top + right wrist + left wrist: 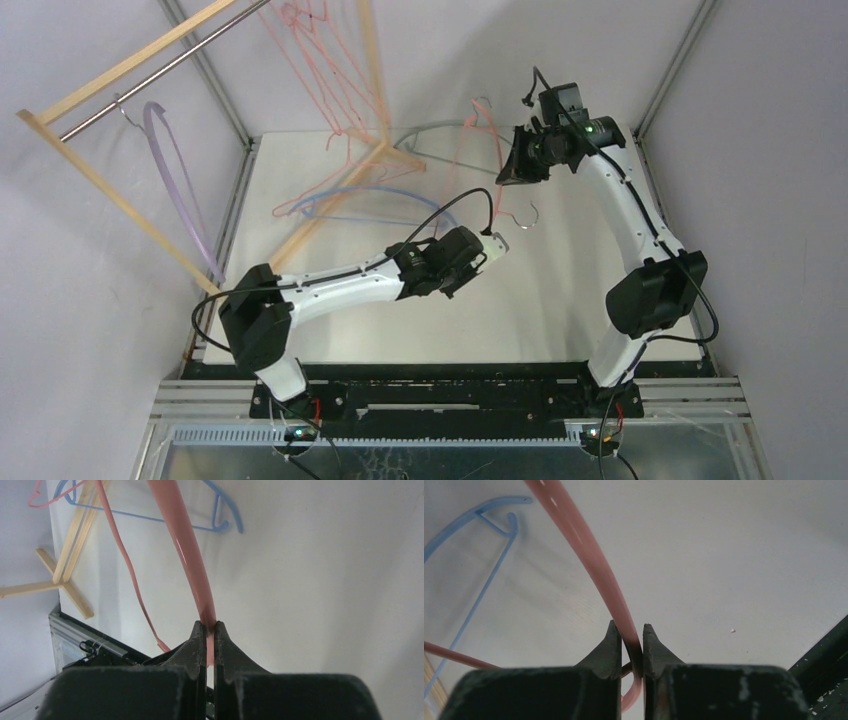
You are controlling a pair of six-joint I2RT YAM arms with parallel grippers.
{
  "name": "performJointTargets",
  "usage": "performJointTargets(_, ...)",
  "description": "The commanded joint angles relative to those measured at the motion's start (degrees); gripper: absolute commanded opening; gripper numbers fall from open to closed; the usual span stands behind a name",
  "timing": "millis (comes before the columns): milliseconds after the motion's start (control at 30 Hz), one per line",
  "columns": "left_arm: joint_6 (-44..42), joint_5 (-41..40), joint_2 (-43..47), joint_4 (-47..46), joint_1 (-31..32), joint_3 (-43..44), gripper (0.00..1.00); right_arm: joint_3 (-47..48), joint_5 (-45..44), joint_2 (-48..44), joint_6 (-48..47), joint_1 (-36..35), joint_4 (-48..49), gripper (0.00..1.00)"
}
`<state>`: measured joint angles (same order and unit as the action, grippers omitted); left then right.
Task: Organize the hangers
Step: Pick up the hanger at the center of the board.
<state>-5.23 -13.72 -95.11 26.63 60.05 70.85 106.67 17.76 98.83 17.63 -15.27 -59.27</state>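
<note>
A thick pink hanger point(480, 135) is held above the table between both grippers. My left gripper point(500, 245) is shut on its curved bar near one end, which shows in the left wrist view point(589, 545) between the fingertips point(613, 640). My right gripper point(507, 172) is shut on another part of the same bar point(180, 535). A metal hook point(522, 218) shows between the two grippers. A blue hanger point(360, 200) lies on the table and shows in both wrist views point(476, 514) point(135, 514). A lilac hanger point(172, 180) hangs on the rack rod.
The light wooden rack point(130, 65) stands at the back left, its base point(65, 575) on the table. Thin pink wire hangers point(320, 60) hang from it. A grey-green hanger point(440, 135) and a pink wire hanger point(310, 195) lie near the base.
</note>
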Motion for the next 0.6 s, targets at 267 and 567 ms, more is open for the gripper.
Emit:
performJointTargets(267, 10.91, 1.5, 9.43, -0.56, -3.75, -8.85, 0.0, 0.72, 1.9, -7.88, -0.49, 7.02, -3.85, 0.39)
performJointTargets(567, 11.12, 4.49, 17.64, 5.28, -4.42, -7.13, 0.0, -0.51, 7.95, -7.48, 2.12, 12.2, -1.42, 0.43)
